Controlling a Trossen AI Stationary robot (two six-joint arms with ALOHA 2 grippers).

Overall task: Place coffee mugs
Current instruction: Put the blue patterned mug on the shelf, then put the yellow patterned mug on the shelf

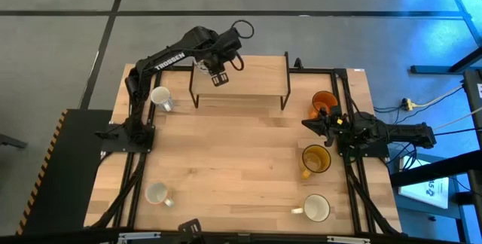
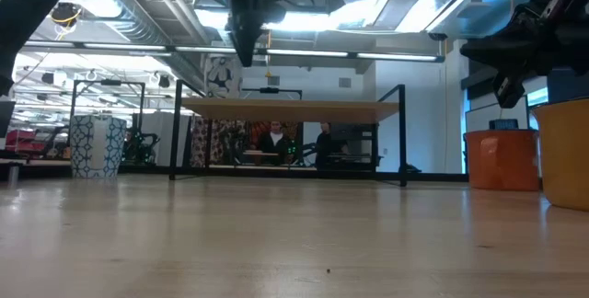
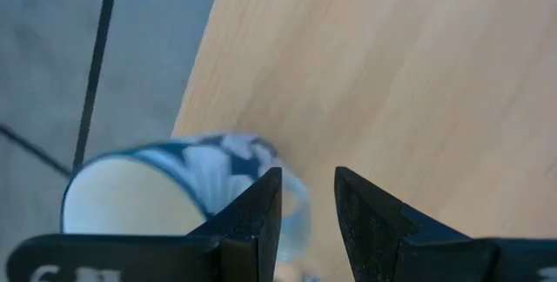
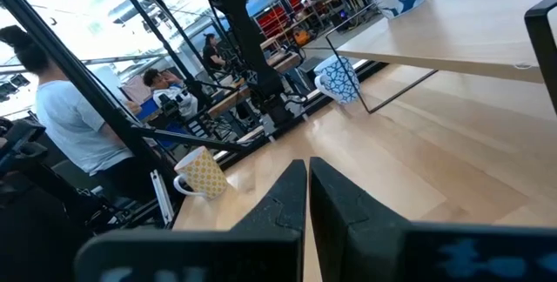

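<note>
My left gripper (image 1: pixel 219 77) hangs over the left end of the raised shelf (image 1: pixel 248 78), fingers pointing down and a little apart (image 3: pixel 307 217). A blue-and-white patterned mug (image 3: pixel 148 199) stands on the shelf top right beside them, also seen in the low view (image 2: pixel 221 77). My right gripper (image 1: pixel 310 122) is shut (image 4: pixel 308 199) and waits near the table's right edge, beside the orange mug (image 1: pixel 324 101). On the table stand a white mug (image 1: pixel 160 97), another white mug (image 1: pixel 157 193), the amber mug (image 1: pixel 315 159) and a cream mug (image 1: pixel 316 208). My left gripper has set down the patterned mug and is drawing away from it. One finger (image 3: pixel 257 217) stands against the mug's side, and a pale part of the mug (image 3: pixel 298 208) shows in the gap. I cannot tell whether the fingers touch it. The mug rests upright on the shelf.
The shelf stands on thin black legs (image 1: pixel 286 97) along the table's far edge, with open space under it (image 2: pixel 294 142). The table's wooden middle (image 1: pixel 233 161) holds nothing. Black frame rails (image 1: pixel 354 184) run along both sides. People sit at desks in the room behind (image 4: pixel 70 125).
</note>
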